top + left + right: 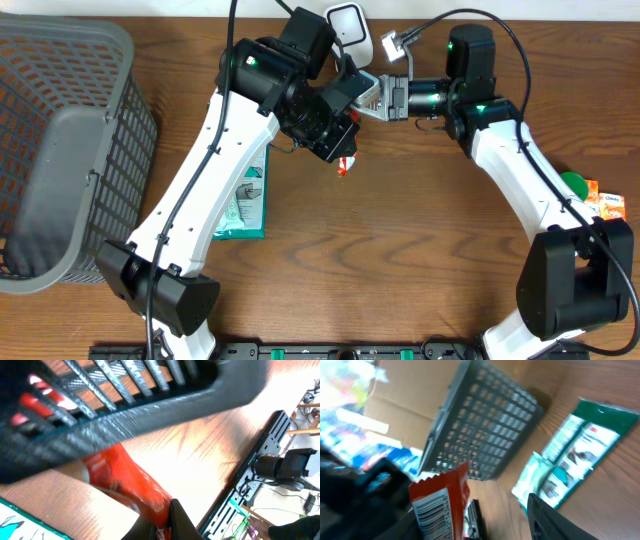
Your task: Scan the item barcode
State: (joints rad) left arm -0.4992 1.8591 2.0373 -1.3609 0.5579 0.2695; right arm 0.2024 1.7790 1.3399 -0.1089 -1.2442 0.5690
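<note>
Gripped the red packet tight in the left gripper, held above the table, barcode turned toward the nearby right gripper. That one was partly open.

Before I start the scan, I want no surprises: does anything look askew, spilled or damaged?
Nothing looks spilled or damaged. The red packet sits in the left gripper, its barcode slanted in the right wrist view. The green pouch lies flat, partly hidden by the left arm.
</note>
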